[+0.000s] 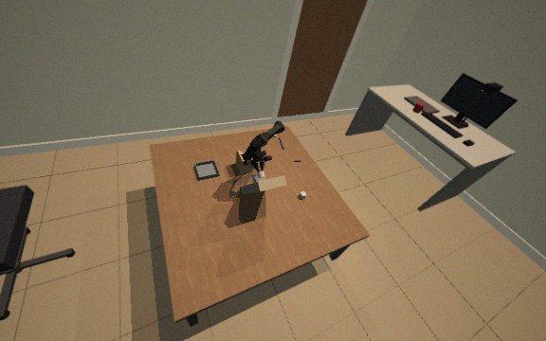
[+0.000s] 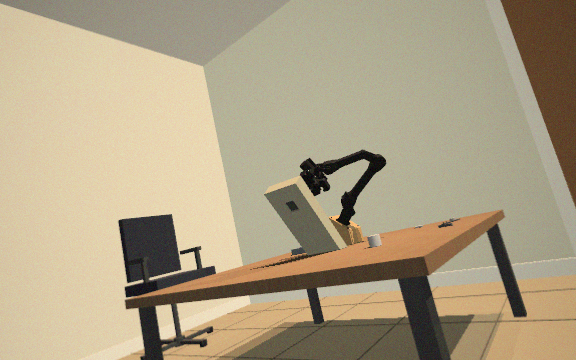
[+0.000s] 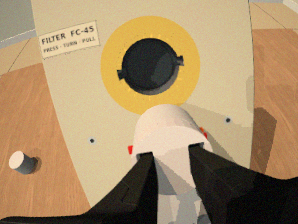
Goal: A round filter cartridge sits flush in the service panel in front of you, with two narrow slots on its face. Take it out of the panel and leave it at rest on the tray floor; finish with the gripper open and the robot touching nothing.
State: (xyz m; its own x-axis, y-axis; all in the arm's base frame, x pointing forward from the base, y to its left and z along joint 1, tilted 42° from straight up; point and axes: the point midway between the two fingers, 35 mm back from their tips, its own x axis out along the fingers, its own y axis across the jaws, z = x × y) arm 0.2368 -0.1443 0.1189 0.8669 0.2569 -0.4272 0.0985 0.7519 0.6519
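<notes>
The white filter cartridge (image 3: 167, 127) (image 1: 260, 175) is out of the panel, in front of its face. My gripper (image 3: 170, 155) is shut on it, with the fingertips in the two slots of its face; small red parts show at its sides. The service panel (image 3: 227, 90) (image 1: 273, 184) (image 2: 308, 215) leans on the table. Its round dark socket (image 3: 150, 65), ringed in yellow, is empty, with a notch on each side. The tray (image 1: 207, 170) has a dark rim and a grey floor and lies left of the robot base in the top view. Nothing shows in it.
A small white cylinder (image 1: 302, 195) (image 2: 374, 240) (image 3: 21, 162) stands on the wooden table (image 1: 216, 265) beside the panel. Small dark items (image 1: 282, 143) lie near the table's far right edge. A yellowish block (image 1: 241, 163) (image 2: 355, 234) is at the arm's base.
</notes>
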